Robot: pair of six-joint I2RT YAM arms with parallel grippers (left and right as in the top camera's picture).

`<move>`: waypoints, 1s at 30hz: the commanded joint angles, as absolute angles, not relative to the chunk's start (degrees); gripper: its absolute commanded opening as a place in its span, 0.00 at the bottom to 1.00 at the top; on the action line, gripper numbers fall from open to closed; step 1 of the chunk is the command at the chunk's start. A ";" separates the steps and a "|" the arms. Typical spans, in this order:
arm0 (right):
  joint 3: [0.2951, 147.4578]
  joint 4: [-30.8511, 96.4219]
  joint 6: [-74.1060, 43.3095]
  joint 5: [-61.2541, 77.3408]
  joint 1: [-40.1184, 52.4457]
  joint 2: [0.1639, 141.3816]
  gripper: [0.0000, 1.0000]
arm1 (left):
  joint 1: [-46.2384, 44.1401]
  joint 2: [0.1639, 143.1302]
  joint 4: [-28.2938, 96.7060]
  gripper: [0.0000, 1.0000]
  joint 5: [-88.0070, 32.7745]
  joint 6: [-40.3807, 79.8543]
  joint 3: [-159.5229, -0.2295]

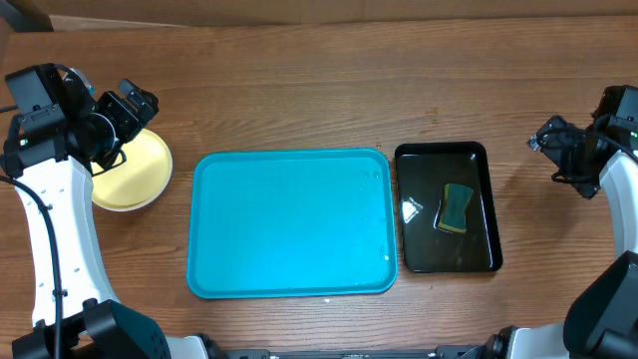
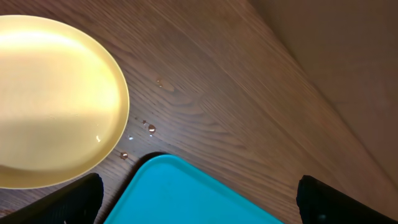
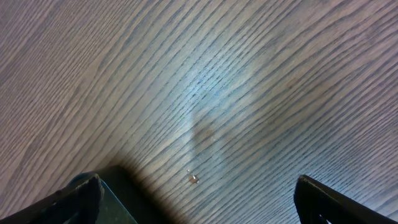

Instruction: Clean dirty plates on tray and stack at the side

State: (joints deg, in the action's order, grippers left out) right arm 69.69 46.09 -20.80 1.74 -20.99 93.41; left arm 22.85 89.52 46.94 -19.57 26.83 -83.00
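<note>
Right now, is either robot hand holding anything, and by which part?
Nothing is held. The left gripper and the right gripper are both open and empty.

A glossy black tray (image 1: 424, 249) sits on the wooden table (image 1: 299, 90) in front of me, its long sides running away from me. Inside it lies a green and yellow sponge (image 1: 457, 208), a little right of the tray's middle and slightly tilted. A white glare shows on the tray's wet-looking floor, left of the sponge. In my right wrist view a small droplet (image 3: 193, 178) rests on the wood just beside a dark corner that may be this tray. A few more droplets (image 2: 151, 128) dot the table well to the left of the black tray. Behind the tray, past the table's far edge, runs a plain tan surface (image 1: 299, 10).
</note>
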 commanded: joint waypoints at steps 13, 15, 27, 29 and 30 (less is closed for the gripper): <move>70.78 45.89 -21.06 2.02 -16.75 79.85 1.00 | 22.57 89.89 46.92 1.00 -20.38 25.89 -83.40; 70.78 45.89 -21.04 2.02 -13.69 75.02 1.00 | 22.57 89.89 46.92 1.00 -20.38 25.89 -83.40; 70.65 46.59 -21.04 2.02 12.99 46.65 1.00 | 22.57 89.89 46.92 1.00 -20.38 25.89 -83.40; 69.91 45.84 -19.59 -1.19 15.27 41.67 1.00 | 22.57 89.89 46.89 1.00 -20.38 25.89 -83.40; 69.23 45.47 -18.81 -2.46 15.73 39.24 1.00 | 22.57 89.89 46.89 1.00 -20.38 25.89 -83.40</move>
State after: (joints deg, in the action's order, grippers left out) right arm 69.73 46.33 -20.75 1.85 13.39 46.44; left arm 22.85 89.52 46.98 -19.57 26.83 -83.00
